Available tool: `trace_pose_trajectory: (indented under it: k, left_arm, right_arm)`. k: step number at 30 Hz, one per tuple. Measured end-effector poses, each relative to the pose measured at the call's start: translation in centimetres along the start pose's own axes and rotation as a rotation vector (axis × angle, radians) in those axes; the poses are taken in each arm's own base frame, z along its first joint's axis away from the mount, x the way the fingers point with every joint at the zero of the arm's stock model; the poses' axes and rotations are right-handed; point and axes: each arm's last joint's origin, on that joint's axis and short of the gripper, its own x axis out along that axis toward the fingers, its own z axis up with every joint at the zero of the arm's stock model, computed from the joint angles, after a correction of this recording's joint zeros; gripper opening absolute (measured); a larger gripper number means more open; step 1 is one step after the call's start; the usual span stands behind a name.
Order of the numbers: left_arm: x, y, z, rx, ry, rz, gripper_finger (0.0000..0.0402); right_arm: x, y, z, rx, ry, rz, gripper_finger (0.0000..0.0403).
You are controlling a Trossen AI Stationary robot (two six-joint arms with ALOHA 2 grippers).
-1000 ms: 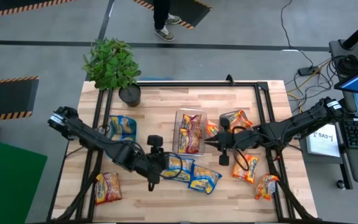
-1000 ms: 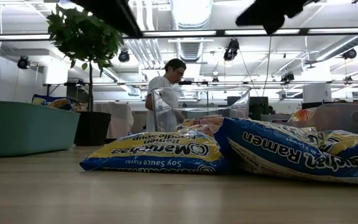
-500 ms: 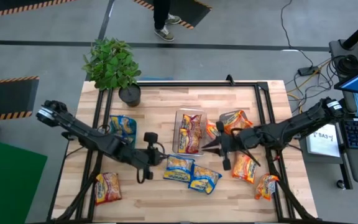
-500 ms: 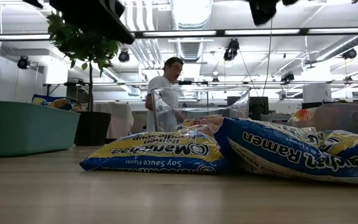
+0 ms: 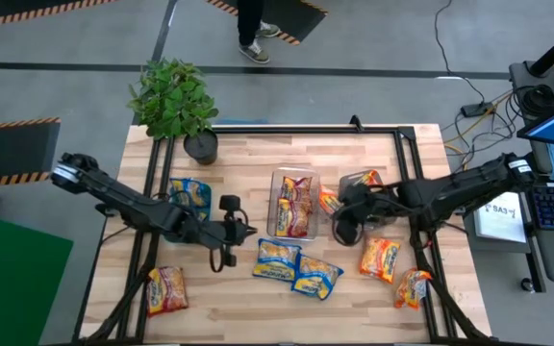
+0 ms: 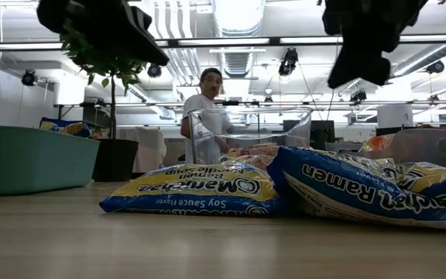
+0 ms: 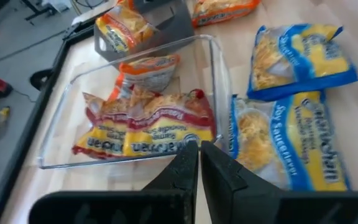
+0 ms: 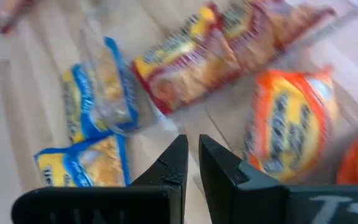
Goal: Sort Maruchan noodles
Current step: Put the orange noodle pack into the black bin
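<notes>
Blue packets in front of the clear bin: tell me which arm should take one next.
Left, probably. The left gripper hangs beside the two blue packets, jaws nearly shut and empty. The right gripper sits past the clear bin, nearer the orange packets.

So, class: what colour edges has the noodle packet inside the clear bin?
Maroon-red edges around yellow on the packet in the clear bin; left wrist view shows it best.

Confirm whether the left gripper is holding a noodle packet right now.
No. In the left wrist view the left gripper has its fingers nearly together with nothing between them, beside the clear bin.
</notes>
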Motion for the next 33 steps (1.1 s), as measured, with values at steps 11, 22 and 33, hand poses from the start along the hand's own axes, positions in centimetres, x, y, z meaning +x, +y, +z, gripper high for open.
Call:
trace_pose_trajectory:
  k: [11,22,33]
  left_arm:
    - [-0.3,1.0,1.7,0.130,-0.009,0.195,0.0002]
    - [-0.8,2.1,2.7,0.236,0.037,0.424,0.0002]
    - [-0.6,2.7,2.4,0.236,0.068,0.444,0.0002]
  right_arm:
    - [-0.1,-0.5,0.3,0.160,0.004,-0.039,0.0080]
    - [4.0,-0.7,-0.5,-0.330,0.061,-0.251,0.0201]
    - [9.8,-1.9,-0.9,-0.348,0.120,-0.413,0.0211]
